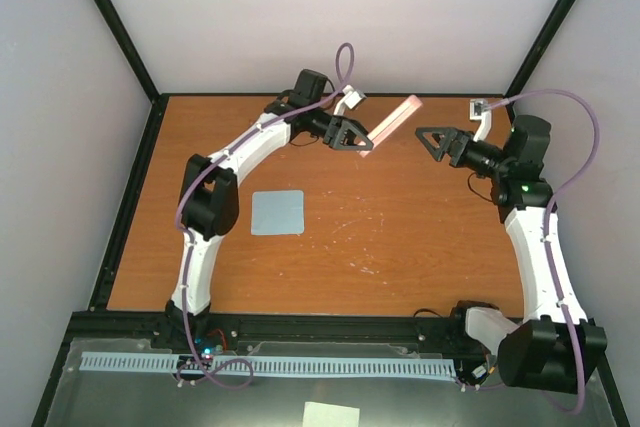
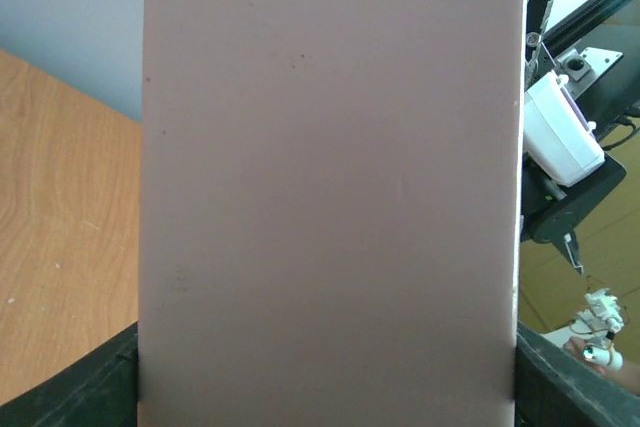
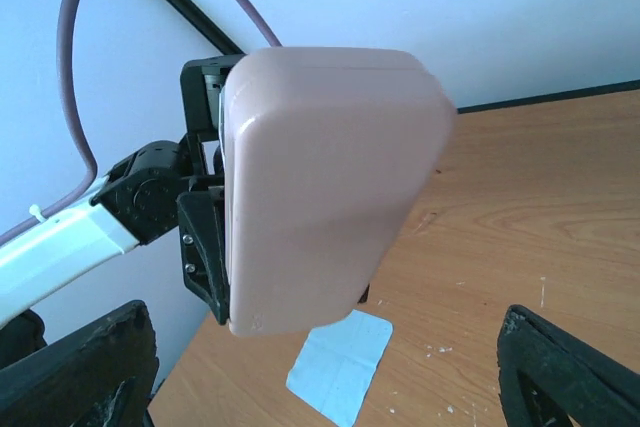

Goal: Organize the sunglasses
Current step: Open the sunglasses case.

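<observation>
Carrying surface: tabletop [image 1: 400, 247], orange wood grain with pale scuffs near the middle and plain walls on three sides.
Left arm [image 1: 250, 142]: reaches toward the far edge, a little left of its middle. The left jaws are clamped on one end of the pink case [image 1: 392, 122], so it hangs in the air above the tabletop.
Right arm [image 1: 530, 237]: comes in from the right edge. The right jaws are spread wide with nothing between them, aimed at the case's free end but apart from it.
Pink case: a rounded oblong, tilted, with its free end toward the right arm. It looks closed, with a faint seam along one side in the right wrist view.
Why held so: my reading is that one arm steadies the case aloft so the other can take its free end or work the lid.
Cloth [image 1: 277, 212]: a flat blue-grey square lying left of the middle, close beside the left arm's elbow.
Sunglasses: not seen in any view, and none on the bare tabletop. They may be inside the case, but I cannot tell.
In the way: nothing lies between the right jaws and the case. The case fills the left wrist view, so that camera shows little else.
</observation>
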Controlling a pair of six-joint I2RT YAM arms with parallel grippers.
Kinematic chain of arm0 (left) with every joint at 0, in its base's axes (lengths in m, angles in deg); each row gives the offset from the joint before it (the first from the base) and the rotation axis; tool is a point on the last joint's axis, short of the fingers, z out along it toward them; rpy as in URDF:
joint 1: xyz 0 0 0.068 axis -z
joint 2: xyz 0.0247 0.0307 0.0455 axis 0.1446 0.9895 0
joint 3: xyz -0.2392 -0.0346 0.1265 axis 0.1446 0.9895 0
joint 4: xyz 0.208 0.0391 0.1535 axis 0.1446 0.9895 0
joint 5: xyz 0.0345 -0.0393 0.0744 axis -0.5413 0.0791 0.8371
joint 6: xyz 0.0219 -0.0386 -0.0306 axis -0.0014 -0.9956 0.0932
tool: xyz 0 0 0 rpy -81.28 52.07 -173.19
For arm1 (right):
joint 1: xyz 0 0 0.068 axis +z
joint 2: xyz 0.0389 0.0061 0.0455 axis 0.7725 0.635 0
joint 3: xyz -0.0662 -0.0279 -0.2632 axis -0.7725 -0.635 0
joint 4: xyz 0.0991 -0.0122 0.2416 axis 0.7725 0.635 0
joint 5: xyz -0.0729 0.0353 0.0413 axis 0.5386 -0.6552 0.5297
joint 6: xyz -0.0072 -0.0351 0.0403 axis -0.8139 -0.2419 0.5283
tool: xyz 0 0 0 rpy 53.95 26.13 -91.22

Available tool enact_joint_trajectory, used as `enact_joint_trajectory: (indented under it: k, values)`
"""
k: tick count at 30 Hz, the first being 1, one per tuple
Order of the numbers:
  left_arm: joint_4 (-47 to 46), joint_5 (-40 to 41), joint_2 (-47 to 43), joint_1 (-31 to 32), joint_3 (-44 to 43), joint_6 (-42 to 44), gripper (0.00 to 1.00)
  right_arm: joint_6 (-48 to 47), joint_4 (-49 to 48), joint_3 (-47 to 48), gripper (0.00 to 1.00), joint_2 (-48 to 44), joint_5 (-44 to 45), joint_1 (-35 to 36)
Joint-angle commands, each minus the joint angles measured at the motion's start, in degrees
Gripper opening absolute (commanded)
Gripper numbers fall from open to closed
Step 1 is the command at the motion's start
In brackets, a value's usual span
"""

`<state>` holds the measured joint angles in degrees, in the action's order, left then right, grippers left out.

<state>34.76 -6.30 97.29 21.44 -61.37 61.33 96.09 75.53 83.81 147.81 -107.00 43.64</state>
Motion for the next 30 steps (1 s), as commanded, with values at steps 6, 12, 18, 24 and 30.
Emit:
enact_joint_trajectory:
  k: [6,12,18,24,30]
  values:
    - [-3.94,-13.23,-4.76,0.3,2.51,-3.28,0.02,-1.09,-4.25,-0.3,0.91,0.78,9.87,7.04]
    - [-6.09,-14.51,-5.86,0.55,3.23,-4.81,0.01,0.08,-7.6,-2.52,0.93,2.35,11.94,9.95]
    - [-11.16,-18.43,-5.94,1.27,3.17,-10.05,0.01,2.51,-14.93,-4.69,0.94,3.16,10.4,10.54]
    - [-14.85,-20.26,-5.89,2.58,3.02,-13.68,0.01,5.19,-22.83,-4.52,0.95,4.92,3.89,11.1]
    - [-16.59,-20.22,-5.3,3.05,2.97,-15.54,0.01,5.53,-23.59,-3.57,0.96,5.04,0.96,11.42]
